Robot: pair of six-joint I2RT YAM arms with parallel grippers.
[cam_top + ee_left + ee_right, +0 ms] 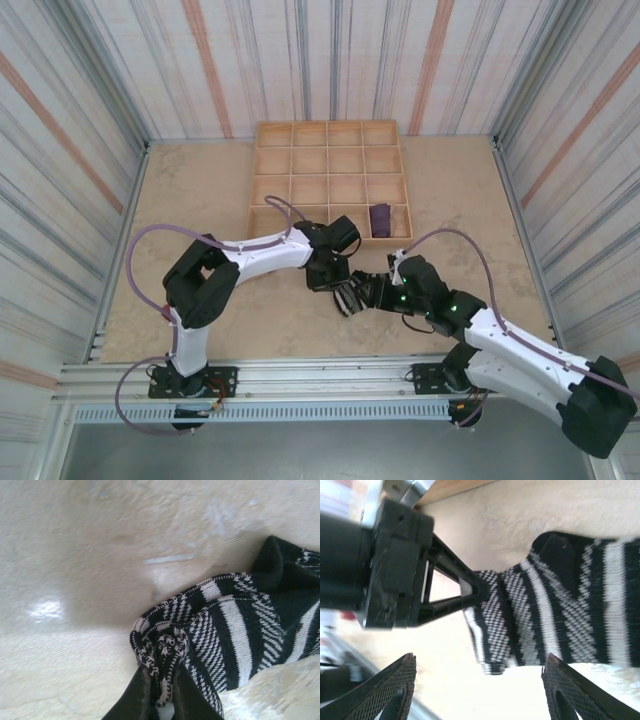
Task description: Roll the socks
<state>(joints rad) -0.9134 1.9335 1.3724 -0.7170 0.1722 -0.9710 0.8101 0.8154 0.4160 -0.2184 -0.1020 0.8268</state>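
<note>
Black, mesh-patterned fingers (400,690) of my right gripper (480,680) stand wide apart, released, at the near edge of its wrist view, holding nothing. Between and just beyond them lies the black-and-white striped fabric sock (555,610), spread on the pale beige table (200,190). From overhead, this gripper (368,293) sits at the sock's right end, near the middle of the table.

Just beyond it, my left gripper (470,587) reaches in from the left. Its dark fingers (142,695) are clenched on a bunched corner of the striped sock's (235,640) knitted edge, which puckers into a small knot between them. The rest of the sock fans out flat to the right of that pinch. Overhead, the left gripper (335,280) and the sock (350,300) are touching, with both grippers close together.

Farther back, against the far wall, rests a light wooden tray (258,180) divided into a grid of square compartments. A folded purple sock (381,217) sits in the nearest row, in the rightmost compartment.
</note>
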